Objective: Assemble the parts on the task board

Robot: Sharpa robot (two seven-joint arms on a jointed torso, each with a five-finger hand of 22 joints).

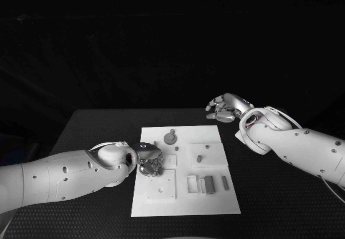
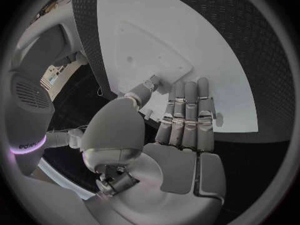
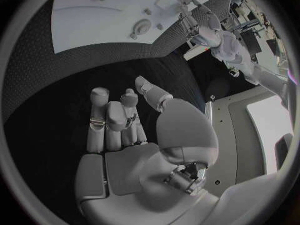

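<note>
Left hand (image 1: 149, 162) is hovering over the near-left part of the white board (image 1: 158, 209), fingers straight, gripping nothing. Loose parts (image 1: 209, 184) are lying just right of it, unassembled. Farther off, right hand (image 1: 226, 107) is idling empty, fingers half-curled, off-board over the bench (image 1: 100, 124). Most work looks left.

**Arm and hand pose**

Left arm enters from the left edge, bent toward the centre. Left hand (image 1: 149, 160) points downward; its fingers (image 2: 185, 116) lie straight and side by side, thumb apart, nothing held. Right arm enters from the right edge. Right hand (image 1: 226, 108) is raised, fingers (image 3: 107, 120) loosely curled, nothing held.
</note>
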